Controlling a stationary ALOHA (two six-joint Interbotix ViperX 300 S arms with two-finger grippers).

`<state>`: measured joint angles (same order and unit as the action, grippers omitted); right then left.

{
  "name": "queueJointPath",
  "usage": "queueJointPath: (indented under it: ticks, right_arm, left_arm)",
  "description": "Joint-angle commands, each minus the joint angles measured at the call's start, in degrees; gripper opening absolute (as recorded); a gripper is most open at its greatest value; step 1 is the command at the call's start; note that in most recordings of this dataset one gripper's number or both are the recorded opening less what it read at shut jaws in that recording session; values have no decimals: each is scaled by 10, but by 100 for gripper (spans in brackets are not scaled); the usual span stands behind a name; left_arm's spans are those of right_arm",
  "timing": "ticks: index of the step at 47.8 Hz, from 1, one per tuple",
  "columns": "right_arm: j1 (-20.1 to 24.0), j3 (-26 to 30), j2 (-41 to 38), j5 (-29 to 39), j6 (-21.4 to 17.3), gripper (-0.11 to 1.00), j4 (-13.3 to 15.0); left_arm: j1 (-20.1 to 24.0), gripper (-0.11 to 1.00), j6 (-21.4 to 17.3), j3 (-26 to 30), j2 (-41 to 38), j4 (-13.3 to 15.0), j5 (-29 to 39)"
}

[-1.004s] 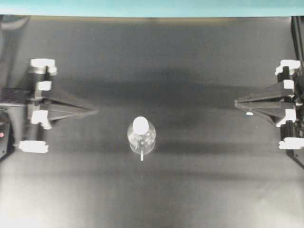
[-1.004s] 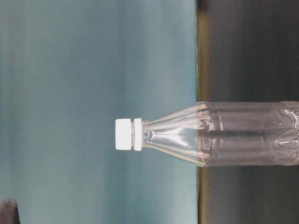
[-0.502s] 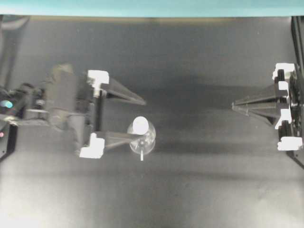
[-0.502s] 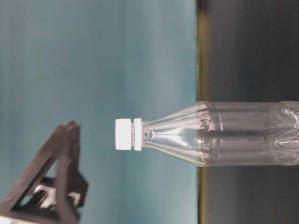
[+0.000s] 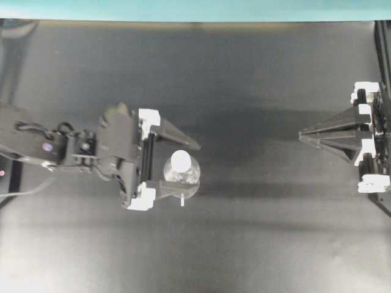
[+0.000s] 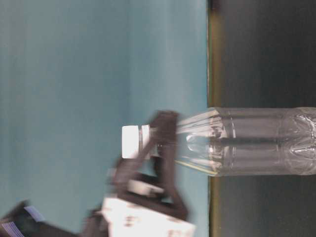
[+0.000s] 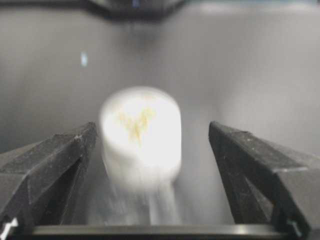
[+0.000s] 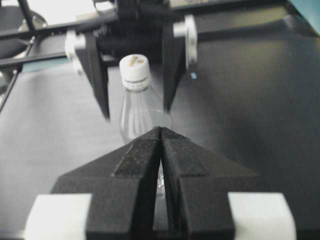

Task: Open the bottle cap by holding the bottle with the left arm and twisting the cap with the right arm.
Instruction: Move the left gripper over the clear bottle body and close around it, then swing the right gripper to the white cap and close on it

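Note:
The clear bottle [image 5: 183,179] stands upright on the black table, white bottle cap [image 5: 181,160] on top. My left gripper [image 5: 197,165] is open, one finger on each side of the bottle's top. In the left wrist view the cap [image 7: 140,130] sits between the two fingers [image 7: 60,160] with a gap on both sides. The table-level view, turned sideways, shows a blurred finger [image 6: 165,143] crossing the neck just below the cap [image 6: 131,142]. My right gripper [image 5: 300,135] hangs shut and empty far to the right, pointing at the bottle [image 8: 142,115].
A tiny white fleck [image 5: 182,201] lies just in front of the bottle. The black tabletop [image 5: 244,244] runs back to a teal wall [image 5: 195,9]. The right arm's base [image 5: 372,146] sits at the right edge.
The left arm swung in from the left edge, opened its shut jaws and brought them around the bottle's top. The right arm has barely moved.

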<state>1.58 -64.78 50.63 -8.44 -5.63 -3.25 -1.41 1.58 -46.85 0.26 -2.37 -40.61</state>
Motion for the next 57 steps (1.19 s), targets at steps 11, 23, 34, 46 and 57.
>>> queueJointPath:
  ticks: [11,23,34,46,57]
  right_arm:
    - [-19,9,-7,-2,-5,0,-14]
    - [-20,8,-12,-3,-5,0,-18]
    - [-20,7,-13,11,-5,0,-18]
    - [-19,8,-16,40,-34,0,-19]
    - [-19,19,-18,108,-70,0,-19]
  left_arm:
    - [-4,97,20,-19,-74,-2,-31]
    - [-4,97,20,-21,-115,-2,-30]
    - [-4,96,20,-21,-122,-3,-21]
    - [-4,85,15,-22,-121,-2,-4]
    - [-5,80,9,-22,-122,-3,-1]
